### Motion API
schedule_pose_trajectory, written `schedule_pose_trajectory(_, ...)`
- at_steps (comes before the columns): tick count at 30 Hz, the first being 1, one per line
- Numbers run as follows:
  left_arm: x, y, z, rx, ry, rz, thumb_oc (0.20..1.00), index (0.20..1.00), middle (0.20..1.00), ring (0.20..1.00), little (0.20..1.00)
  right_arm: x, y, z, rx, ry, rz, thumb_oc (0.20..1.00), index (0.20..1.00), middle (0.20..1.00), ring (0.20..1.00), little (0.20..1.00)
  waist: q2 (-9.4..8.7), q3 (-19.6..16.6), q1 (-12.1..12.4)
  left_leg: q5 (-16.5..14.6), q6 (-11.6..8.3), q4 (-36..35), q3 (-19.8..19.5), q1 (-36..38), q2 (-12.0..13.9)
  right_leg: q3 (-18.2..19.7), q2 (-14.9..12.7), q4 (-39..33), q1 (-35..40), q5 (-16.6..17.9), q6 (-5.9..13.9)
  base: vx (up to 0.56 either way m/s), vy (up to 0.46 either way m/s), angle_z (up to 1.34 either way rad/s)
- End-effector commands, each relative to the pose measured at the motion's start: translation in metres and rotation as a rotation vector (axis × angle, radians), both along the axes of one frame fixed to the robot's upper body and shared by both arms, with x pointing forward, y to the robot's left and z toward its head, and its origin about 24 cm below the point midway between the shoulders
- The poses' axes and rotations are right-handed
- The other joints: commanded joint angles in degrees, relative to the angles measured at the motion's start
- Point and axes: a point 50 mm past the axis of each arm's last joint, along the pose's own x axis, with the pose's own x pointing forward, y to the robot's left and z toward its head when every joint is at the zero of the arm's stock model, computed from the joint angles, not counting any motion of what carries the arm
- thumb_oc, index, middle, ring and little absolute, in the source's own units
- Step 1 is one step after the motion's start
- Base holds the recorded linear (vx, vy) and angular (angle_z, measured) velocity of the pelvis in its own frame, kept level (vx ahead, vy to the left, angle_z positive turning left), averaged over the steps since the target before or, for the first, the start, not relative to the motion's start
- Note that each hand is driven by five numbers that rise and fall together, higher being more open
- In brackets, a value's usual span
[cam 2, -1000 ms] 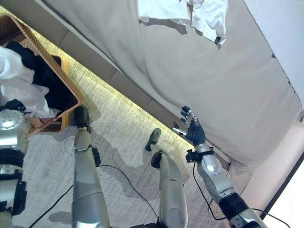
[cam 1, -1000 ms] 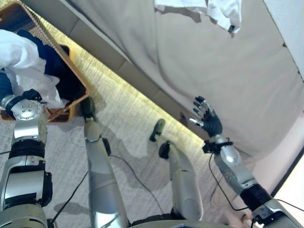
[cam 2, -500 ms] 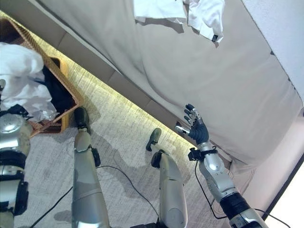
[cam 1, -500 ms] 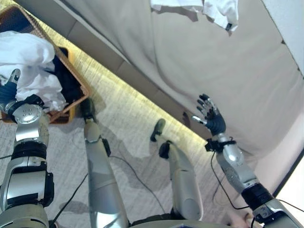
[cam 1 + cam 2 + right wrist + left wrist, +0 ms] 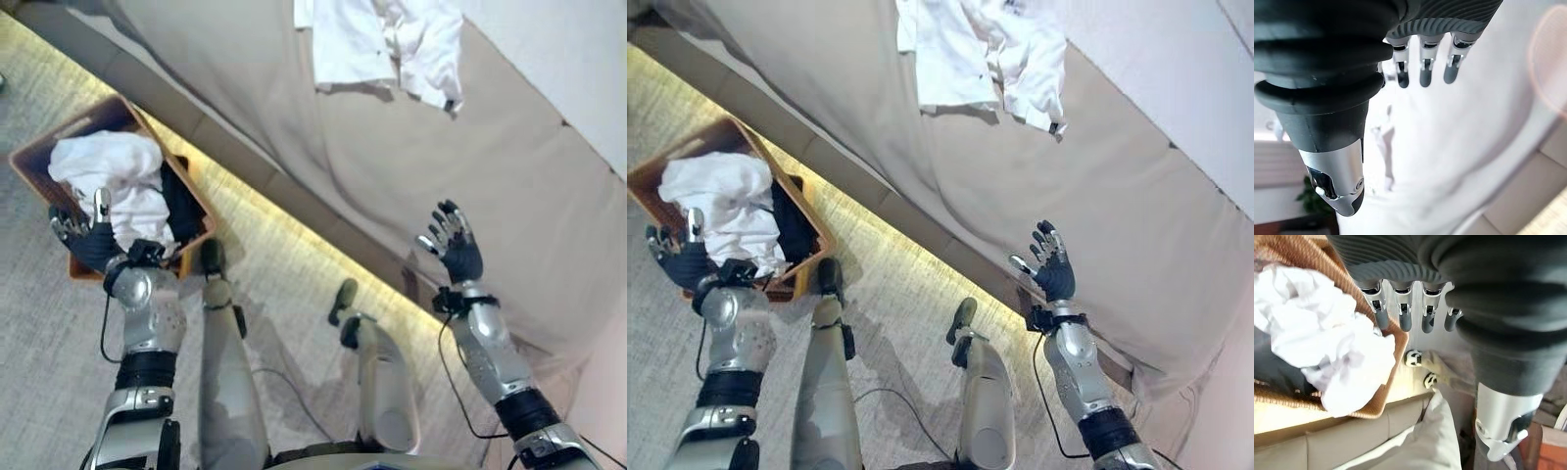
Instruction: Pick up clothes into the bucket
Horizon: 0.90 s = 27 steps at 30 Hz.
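Observation:
A brown wicker basket (image 5: 69,127) stands on the floor at the left, before the bed. It holds a heap of white clothes (image 5: 110,181) and a dark garment (image 5: 182,211). My left hand (image 5: 88,241) is open at the basket's near rim, its straight fingers (image 5: 1403,316) holding nothing. A white garment (image 5: 377,44) lies spread on the bed at the far side. My right hand (image 5: 458,251) is raised and open before the bed's side, well short of that garment, its fingers (image 5: 1422,68) empty.
The beige-covered bed (image 5: 343,166) runs diagonally across the view, with a lit strip along its base. Grey carpet (image 5: 39,343) lies around the basket. White bedding lies beyond the bed's beige cover.
The whole picture has shifted, so the camera moved. My left hand has come off the white clothes, which now lie in the basket. My right hand is a little higher.

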Motion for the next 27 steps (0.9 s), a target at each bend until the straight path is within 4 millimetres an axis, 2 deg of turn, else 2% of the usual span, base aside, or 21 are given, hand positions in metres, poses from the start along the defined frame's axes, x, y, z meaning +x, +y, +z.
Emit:
schedule_pose_trajectory(1, 0.004, -0.011, 0.026, 0.141, -0.101, -0.025, 1.0, 1.0, 1.0, 1.0, 1.0, -0.003, -0.021, 0.015, -0.016, -0.08, -0.098, 1.0, 1.0, 1.0, 1.0, 1.0, 0.77, 1.41, 0.7, -8.97, 2.45, 5.66, -0.49, 4.39, -1.62, -2.1, -1.65, -5.39, 3.9, 10.27, 1.78, 0.04, -0.034, 0.02)
schedule_pose_trajectory(3, 0.001, -0.017, 0.03, 0.232, -0.089, -0.041, 1.0, 1.0, 1.0, 1.0, 1.0, -0.007, -0.026, 0.011, -0.019, -0.068, -0.12, 1.0, 1.0, 1.0, 1.0, 1.0, 1.06, 0.61, 0.89, -8.57, 2.2, 4.08, -0.24, 7.3, -1.57, -2.33, -1.56, -6.93, 6.55, 10.43, 1.85, 0.08, -0.047, 0.03)
schedule_pose_trajectory(4, -0.002, -0.026, 0.035, 0.342, -0.09, -0.071, 1.0, 1.0, 1.0, 1.0, 1.0, -0.009, -0.031, 0.005, -0.022, -0.047, -0.143, 1.0, 1.0, 1.0, 1.0, 1.0, 1.32, -0.79, 0.95, -8.39, 2.03, 2.89, 0.11, 9.82, -1.33, -2.26, -1.42, -8.03, 8.75, 10.57, 1.85, 0.04, -0.018, 0.02)
schedule_pose_trajectory(5, -0.004, -0.027, 0.034, 0.367, -0.083, -0.073, 1.0, 1.0, 1.0, 1.0, 1.0, -0.01, -0.033, 0.006, -0.031, -0.049, -0.147, 1.0, 1.0, 1.0, 1.0, 1.0, 1.31, -1.22, 1.0, -6.69, 2.45, 2.05, 0.95, 10.63, -1.47, -2.83, -1.8, -9.02, 9.41, 11.78, 1.13, 0.0, 0.0, 0.0)
schedule_pose_trajectory(6, -0.004, -0.027, 0.033, 0.367, -0.082, -0.073, 1.0, 1.0, 1.0, 1.0, 1.0, -0.01, -0.033, 0.006, -0.031, -0.049, -0.147, 1.0, 1.0, 1.0, 1.0, 1.0, 1.29, -1.13, 1.05, -6.63, 2.45, 1.88, 1.01, 10.86, -1.47, -2.81, -1.78, -9.11, 9.57, 11.81, 1.13, 0.0, -0.013, -0.04)
schedule_pose_trajectory(7, -0.006, -0.035, 0.041, 0.493, -0.098, -0.126, 1.0, 1.0, 1.0, 1.0, 1.0, -0.01, -0.036, 0.005, -0.042, -0.047, -0.154, 1.0, 1.0, 1.0, 1.0, 1.0, 1.43, -2.84, 0.85, -6.57, 2.21, 0.96, 1.28, 13.08, -1.27, -2.84, -1.71, -10.22, 11.69, 11.8, 1.12, 0.09, -0.035, -0.07)
schedule_pose_trajectory(9, -0.006, -0.037, 0.041, 0.521, -0.105, -0.151, 1.0, 1.0, 1.0, 1.0, 1.0, -0.01, -0.037, 0.005, -0.052, -0.047, -0.153, 1.0, 1.0, 1.0, 1.0, 1.0, 1.55, -3.4, 0.87, -6.58, 2.14, 0.57, 1.55, 14.42, -1.16, -2.69, -1.53, -10.75, 12.99, 11.72, 1.09, 0.09, -0.026, -0.07)
schedule_pose_trajectory(10, -0.009, -0.042, 0.044, 0.624, -0.106, -0.228, 1.0, 1.0, 1.0, 1.0, 1.0, -0.008, -0.038, 0.004, -0.058, -0.039, -0.157, 1.0, 1.0, 1.0, 1.0, 1.0, 2.06, -5.05, 0.5, -6.63, 1.87, -0.07, 1.98, 16.76, -0.74, -2.28, -1.26, -11.59, 14.98, 11.51, 1.14, 0.1, -0.013, -0.09)
schedule_pose_trajectory(12, -0.009, -0.047, 0.044, 0.64, -0.12, -0.276, 1.0, 1.0, 1.0, 1.0, 1.0, -0.006, -0.035, 0.006, -0.06, -0.047, -0.144, 1.0, 1.0, 1.0, 1.0, 1.0, 2.31, -5.88, 0.39, -6.69, 1.79, -0.69, 2.45, 18.45, -0.45, -1.89, -1.05, -12.09, 16.14, 11.46, 1.18, 0.09, 0.002, -0.15)
schedule_pose_trajectory(14, -0.012, -0.05, 0.036, 0.63, -0.125, -0.365, 1.0, 1.0, 1.0, 1.0, 1.0, -0.004, -0.03, 0.004, -0.047, -0.042, -0.121, 1.0, 1.0, 1.0, 1.0, 1.0, 2.68, -7.92, -0.22, -6.77, 1.65, -1.7, 3.24, 21.4, -0.06, -1.02, -0.67, -12.73, 17.98, 10.88, 1.11, 0.11, 0.011, -0.21)
schedule_pose_trajectory(15, -0.012, -0.06, 0.022, 0.584, -0.116, -0.468, 1.0, 1.0, 1.0, 1.0, 1.0, 0.003, -0.016, 0.005, -0.063, -0.042, -0.064, 1.0, 1.0, 1.0, 1.0, 1.0, 2.66, -9.79, -0.99, -6.8, 1.61, -2.87, 4.38, 24.46, 0.21, 0.2, 0.1, -13.36, 19.85, 10.92, 1.0, 0.09, -0.011, -0.23)
schedule_pose_trajectory(16, -0.012, -0.059, 0.022, 0.583, -0.116, -0.468, 1.0, 1.0, 1.0, 1.0, 1.0, 0.003, -0.016, 0.005, -0.063, -0.042, -0.064, 1.0, 1.0, 1.0, 1.0, 1.0, 2.63, -9.72, -0.95, -6.77, 1.61, -2.97, 4.45, 24.61, 0.22, 0.25, 0.1, -13.39, 19.93, 10.93, 1.01, 0.12, -0.045, -0.39)
schedule_pose_trajectory(17, -0.016, -0.061, 0.01, 0.561, -0.084, -0.517, 1.0, 1.0, 1.0, 1.0, 1.0, 0.007, -0.007, 0.006, -0.13, -0.033, -0.011, 1.0, 1.0, 1.0, 1.0, 1.0, 2.89, -11.77, -1.46, -6.69, 1.52, -3.99, 4.8, 26.69, 0.54, 1.01, 0.58, -13.67, 20.99, 10.39, 0.98, 0.07, -0.029, -0.39)
schedule_pose_trajectory(18, -0.016, -0.061, 0.01, 0.561, -0.084, -0.517, 1.0, 1.0, 1.0, 1.0, 1.0, 0.007, -0.007, 0.006, -0.129, -0.033, -0.011, 1.0, 1.0, 1.0, 1.0, 1.0, 2.81, -11.92, -1.56, -6.36, 1.58, -4.28, 4.8, 26.59, 0.4, 0.97, 0.49, -13.84, 20.87, 10.6, 0.97, 0.1, -0.075, -0.37)
schedule_pose_trajectory(20, -0.015, -0.072, -0.005, 0.538, -0.04, -0.627, 1.0, 1.0, 1.0, 1.0, 1.0, 0.016, 0.012, 0.008, -0.248, -0.022, 0.083, 1.0, 1.0, 1.0, 1.0, 1.0, 3.09, -14.13, -1.77, -6.98, 1.03, -4.71, 5.13, 30.13, 1.41, 2.3, 2.05, -13.91, 23.81, 8.22, 0.41, 0.11, -0.111, -0.12)
schedule_pose_trajectory(21, -0.015, -0.072, -0.004, 0.538, -0.04, -0.627, 1.0, 1.0, 1.0, 1.0, 1.0, 0.016, 0.012, 0.008, -0.248, -0.022, 0.083, 1.0, 1.0, 1.0, 1.0, 1.0, 3.04, -14.21, -1.83, -6.76, 1.06, -4.86, 5.12, 30.02, 1.33, 2.26, 2.01, -14.06, 23.73, 8.39, 0.39, 0.11, -0.111, -0.05)
schedule_pose_trajectory(22, -0.015, -0.073, -0.011, 0.521, -0.02, -0.653, 1.0, 1.0, 1.0, 1.0, 1.0, 0.017, 0.016, 0.007, -0.244, -0.017, 0.103, 1.0, 1.0, 1.0, 1.0, 1.0, 2.91, -14.74, -1.77, -7.5, 0.84, -3.4, 5.21, 30.03, 1.98, 2.79, 2.66, -14.37, 24.95, 7.32, -0.04, 0.07, -0.136, -0.1)
schedule_pose_trajectory(23, -0.017, -0.075, -0.021, 0.498, 0.013, -0.692, 1.0, 1.0, 1.0, 1.0, 1.0, 0.02, 0.028, 0.007, -0.244, -0.017, 0.143, 1.0, 1.0, 1.0, 1.0, 1.0, 2.6, -14.54, -0.76, -7.92, 0.01, 4.76, 3.52, 29.66, 2.51, 4.17, 4.17, -15.41, 27.89, 5.95, -1.63, 0.07, -0.136, -0.15)
schedule_pose_trajectory(24, -0.017, -0.074, -0.021, 0.498, 0.012, -0.692, 1.0, 1.0, 1.0, 1.0, 1.0, 0.02, 0.028, 0.007, -0.244, -0.017, 0.143, 1.0, 1.0, 1.0, 1.0, 1.0, 2.56, -14.62, -0.83, -7.73, 0.04, 4.66, 3.47, 29.51, 2.43, 4.11, 4.13, -15.54, 27.8, 6.1, -1.64, 0.03, -0.096, -0.2)
schedule_pose_trajectory(25, -0.016, -0.077, -0.025, 0.491, 0.028, -0.708, 1.0, 1.0, 1.0, 1.0, 1.0, 0.02, 0.029, 0.006, -0.245, -0.012, 0.147, 1.0, 1.0, 1.0, 1.0, 1.0, 2.6, -14.59, -0.3, -6.01, -0.51, 5.57, 2.98, 29.14, 2.45, 3.79, 4.23, -15.93, 28.93, 5.95, -1.76, 0.01, 0.027, -0.36)
schedule_pose_trajectory(27, -0.015, -0.077, -0.037, 0.465, 0.08, -0.727, 1.0, 1.0, 1.0, 1.0, 1.0, 0.018, 0.028, 0.004, -0.221, -0.001, 0.13, 1.0, 1.0, 1.0, 1.0, 1.0, 3.18, -16.4, -0.35, -3.54, -1.02, -1.93, 4.28, 29.51, 3.08, 2.2, 4.22, -18.11, 30.63, 6.36, -0.94, 0.14, 0.12, -0.16)
